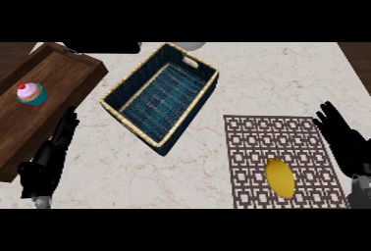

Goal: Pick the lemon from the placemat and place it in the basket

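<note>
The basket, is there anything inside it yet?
Empty. Only the woven blue bottom of the basket shows. The lemon lies on the placemat, apart from the basket.

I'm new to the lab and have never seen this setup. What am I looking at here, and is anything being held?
This is one view, taken as from a humanoid robot's head, looking steeply down at a marble counter. The black shapes at the lower corners are its hands: the left hand and the right hand, both open and holding nothing. On the counter lie a patterned placemat with a lemon on it, a blue woven basket with nothing in it, and a wooden tray carrying a cupcake. The lemon is meant to go into the basket; that has not started.
</note>
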Available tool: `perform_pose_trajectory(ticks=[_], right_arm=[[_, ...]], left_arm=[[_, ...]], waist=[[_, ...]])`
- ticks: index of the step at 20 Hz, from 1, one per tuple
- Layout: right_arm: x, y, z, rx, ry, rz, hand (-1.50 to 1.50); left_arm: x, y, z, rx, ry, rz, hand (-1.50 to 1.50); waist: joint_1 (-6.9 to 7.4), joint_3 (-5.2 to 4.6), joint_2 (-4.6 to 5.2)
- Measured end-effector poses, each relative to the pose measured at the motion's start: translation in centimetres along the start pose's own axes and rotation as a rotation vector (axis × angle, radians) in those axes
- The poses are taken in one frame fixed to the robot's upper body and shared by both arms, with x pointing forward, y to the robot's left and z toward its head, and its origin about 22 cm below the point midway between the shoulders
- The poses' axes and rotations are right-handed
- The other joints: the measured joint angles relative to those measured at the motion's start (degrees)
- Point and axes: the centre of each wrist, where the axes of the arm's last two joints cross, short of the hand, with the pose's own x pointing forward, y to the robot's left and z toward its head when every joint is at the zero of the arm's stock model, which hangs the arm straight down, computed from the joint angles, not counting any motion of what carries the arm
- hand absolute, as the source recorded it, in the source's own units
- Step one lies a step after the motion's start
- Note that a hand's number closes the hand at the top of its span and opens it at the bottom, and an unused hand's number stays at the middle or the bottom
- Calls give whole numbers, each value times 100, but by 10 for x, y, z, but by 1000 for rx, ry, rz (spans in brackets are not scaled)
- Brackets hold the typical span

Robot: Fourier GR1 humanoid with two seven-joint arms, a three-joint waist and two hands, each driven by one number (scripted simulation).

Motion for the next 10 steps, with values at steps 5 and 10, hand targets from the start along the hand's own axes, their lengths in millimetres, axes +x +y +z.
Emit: perform_pose_trajectory(ticks=[5,10], right_arm=[[41,56,-8,311,-246,-93,150],[54,135,7,560,-405,-434,-150]], left_arm=[[21,12,-17,-10,-113,-51,0],[38,16,-29,-46,-175,-81,0]], waist=[[-37,21,88],[-174,55,78]])
